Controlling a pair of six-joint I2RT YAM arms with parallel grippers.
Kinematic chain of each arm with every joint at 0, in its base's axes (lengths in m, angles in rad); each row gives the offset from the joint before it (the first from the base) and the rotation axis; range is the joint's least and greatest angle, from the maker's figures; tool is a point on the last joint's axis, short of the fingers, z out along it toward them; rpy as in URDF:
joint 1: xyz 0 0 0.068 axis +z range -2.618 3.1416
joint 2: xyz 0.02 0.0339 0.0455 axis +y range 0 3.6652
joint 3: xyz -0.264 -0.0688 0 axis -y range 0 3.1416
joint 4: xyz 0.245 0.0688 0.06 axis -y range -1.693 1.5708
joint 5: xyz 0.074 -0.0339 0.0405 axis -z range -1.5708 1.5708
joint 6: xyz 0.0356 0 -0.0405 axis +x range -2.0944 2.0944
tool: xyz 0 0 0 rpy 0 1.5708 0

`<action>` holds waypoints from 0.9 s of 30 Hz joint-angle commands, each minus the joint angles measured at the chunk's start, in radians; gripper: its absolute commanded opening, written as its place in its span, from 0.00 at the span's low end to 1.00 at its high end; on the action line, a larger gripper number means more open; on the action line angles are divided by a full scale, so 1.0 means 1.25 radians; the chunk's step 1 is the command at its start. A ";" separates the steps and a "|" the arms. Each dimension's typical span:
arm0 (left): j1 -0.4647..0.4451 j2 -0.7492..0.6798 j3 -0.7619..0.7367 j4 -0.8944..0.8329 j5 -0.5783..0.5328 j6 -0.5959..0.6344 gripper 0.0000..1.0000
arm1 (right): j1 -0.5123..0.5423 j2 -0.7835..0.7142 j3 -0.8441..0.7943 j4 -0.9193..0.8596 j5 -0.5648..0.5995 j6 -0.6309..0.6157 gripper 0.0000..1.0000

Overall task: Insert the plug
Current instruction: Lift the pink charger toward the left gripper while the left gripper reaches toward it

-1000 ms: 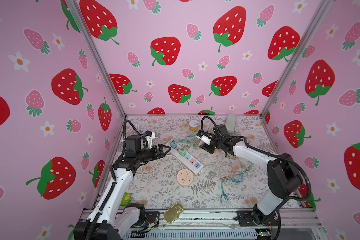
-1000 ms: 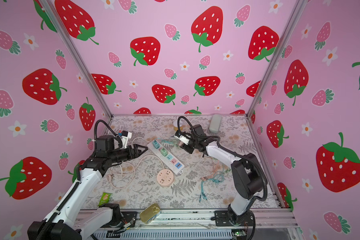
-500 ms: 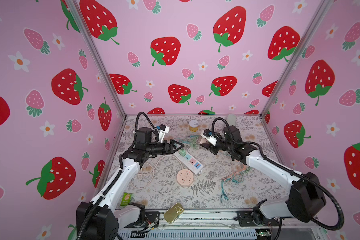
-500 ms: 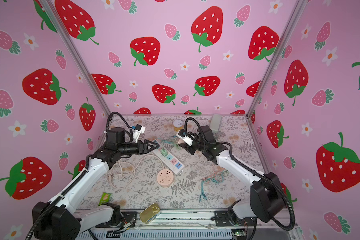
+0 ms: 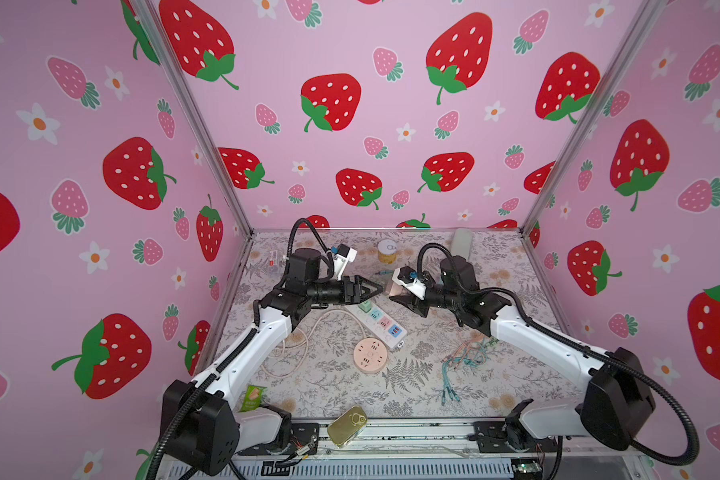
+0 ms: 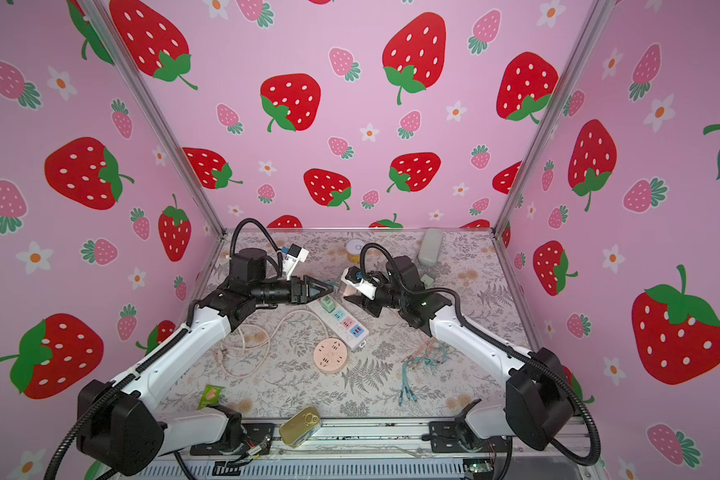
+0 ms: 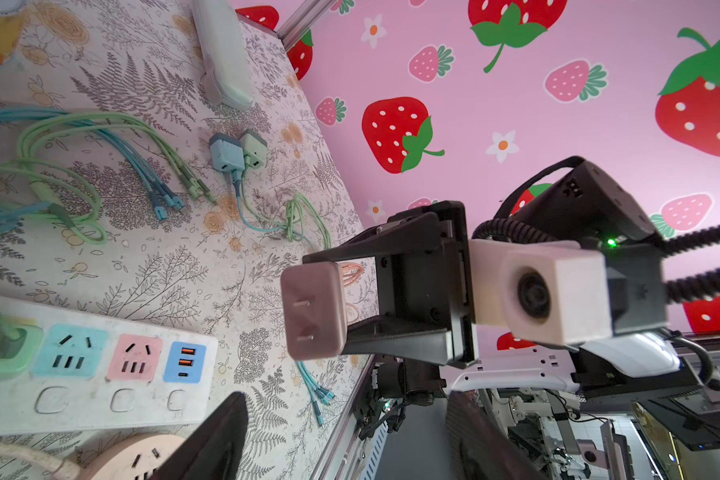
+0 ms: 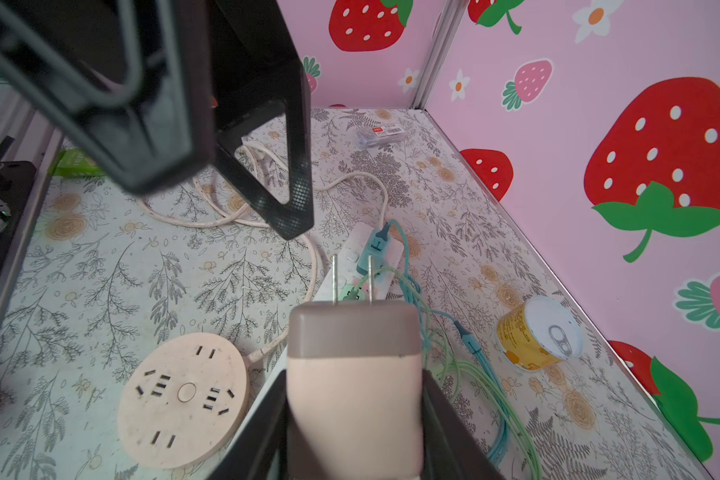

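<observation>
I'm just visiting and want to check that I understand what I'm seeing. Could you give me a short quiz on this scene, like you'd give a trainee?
1. Multiple choice: which gripper holds the pink plug? A) left B) right C) neither
2. True or false: the pink plug is already pushed into the power strip.
3. Fill in: on the power strip, the ___ socket already has something plugged into it.

Key
1. B: the right gripper is closed on it.
2. False: the plug is held clear of the strip, prongs bare.
3. Green: the green socket is occupied.
</observation>
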 commanded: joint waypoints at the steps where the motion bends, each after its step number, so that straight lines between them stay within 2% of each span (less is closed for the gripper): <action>1: -0.008 0.010 0.040 0.020 0.025 -0.004 0.74 | 0.012 -0.021 0.034 0.015 -0.024 -0.011 0.36; 14: -0.017 0.051 0.066 0.013 0.046 -0.004 0.58 | 0.038 -0.017 0.056 -0.004 -0.024 -0.034 0.37; 27: -0.020 0.061 0.075 0.004 0.055 0.001 0.34 | 0.044 -0.002 0.069 -0.009 -0.010 -0.043 0.42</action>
